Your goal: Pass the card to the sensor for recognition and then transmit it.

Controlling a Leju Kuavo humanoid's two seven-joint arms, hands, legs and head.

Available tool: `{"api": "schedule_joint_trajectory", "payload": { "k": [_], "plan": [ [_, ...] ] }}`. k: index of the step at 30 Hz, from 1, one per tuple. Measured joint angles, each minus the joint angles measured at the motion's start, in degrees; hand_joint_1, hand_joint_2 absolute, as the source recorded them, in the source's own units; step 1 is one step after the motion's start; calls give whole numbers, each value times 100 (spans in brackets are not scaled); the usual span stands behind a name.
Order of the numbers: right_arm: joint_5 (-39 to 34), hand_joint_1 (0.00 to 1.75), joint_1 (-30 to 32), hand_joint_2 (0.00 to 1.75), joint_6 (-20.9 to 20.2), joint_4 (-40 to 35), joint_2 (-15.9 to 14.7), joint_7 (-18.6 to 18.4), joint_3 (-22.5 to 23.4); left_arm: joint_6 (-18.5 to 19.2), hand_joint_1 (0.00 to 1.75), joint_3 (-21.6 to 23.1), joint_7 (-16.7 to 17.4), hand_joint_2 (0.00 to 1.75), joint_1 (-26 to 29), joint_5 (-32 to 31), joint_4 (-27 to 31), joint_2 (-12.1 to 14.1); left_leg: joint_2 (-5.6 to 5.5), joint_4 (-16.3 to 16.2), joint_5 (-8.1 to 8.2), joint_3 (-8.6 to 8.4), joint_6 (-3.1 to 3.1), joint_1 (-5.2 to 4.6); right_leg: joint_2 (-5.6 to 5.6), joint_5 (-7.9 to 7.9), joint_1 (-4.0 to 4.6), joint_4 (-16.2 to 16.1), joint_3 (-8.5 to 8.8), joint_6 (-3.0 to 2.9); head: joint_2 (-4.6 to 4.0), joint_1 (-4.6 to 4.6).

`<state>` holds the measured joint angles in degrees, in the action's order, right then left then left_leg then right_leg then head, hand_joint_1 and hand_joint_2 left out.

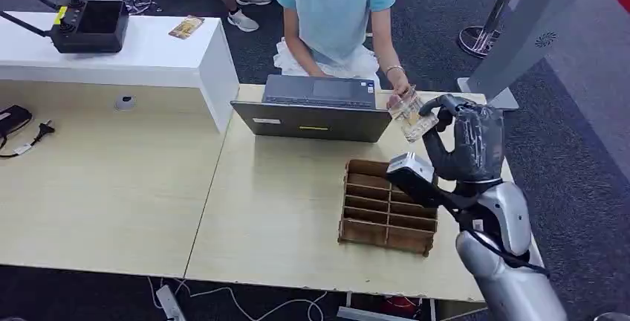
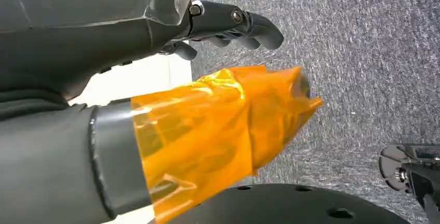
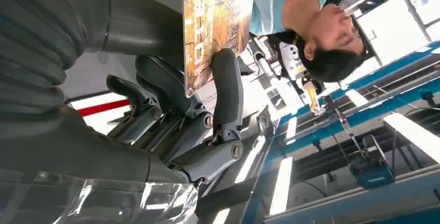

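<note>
Card is held up in the right hand, above the far right part of the table and just beside the laptop. The person's hand is touching its upper edge, so it is now between the two hands. In the right wrist view the card shows as a thin flat sheet with a printed yellow-brown picture, pinched between the thick thumb and the dark fingers, which press on its faces near one end.

I judge the card to be very light and rather stiff, but thin enough to bend if it is squeezed hard. Its surface looks glossy, so it may slip between smooth fingertips. The best place to hold it is on the flat faces near one short end, leaving the greater part free for the sensor or for the person to take. Pressing on the edges would be less safe, because the card can turn or snap out.

Left hand hangs over the grey carpet; its fingers are open and hold nothing. An orange film is wrapped around its thumb.

A brown divided tray lies on the table near the right arm.
</note>
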<state>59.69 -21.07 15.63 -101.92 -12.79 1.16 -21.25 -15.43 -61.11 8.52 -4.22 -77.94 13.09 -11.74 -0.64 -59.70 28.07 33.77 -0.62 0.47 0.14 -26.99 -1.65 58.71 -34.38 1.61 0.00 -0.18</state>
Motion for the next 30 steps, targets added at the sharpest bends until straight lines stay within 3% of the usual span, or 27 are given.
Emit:
{"api": "schedule_joint_trajectory", "payload": {
  "k": [13,30],
  "plan": [
    [-393,175,-1885,175,-737,1414,33,-446,-398,50,0,0,-22,0,-18,-105,0,0,-1,-1,-8,2,2,0,-1,4,0,1,2,0,0,2],
    [-893,175,-3689,175,-1178,4134,546,-964,-520,101,0,41,-20,0,-30,-299,0,2,-2,-2,-10,1,2,0,-2,5,0,1,1,1,0,0]
  ]
}}
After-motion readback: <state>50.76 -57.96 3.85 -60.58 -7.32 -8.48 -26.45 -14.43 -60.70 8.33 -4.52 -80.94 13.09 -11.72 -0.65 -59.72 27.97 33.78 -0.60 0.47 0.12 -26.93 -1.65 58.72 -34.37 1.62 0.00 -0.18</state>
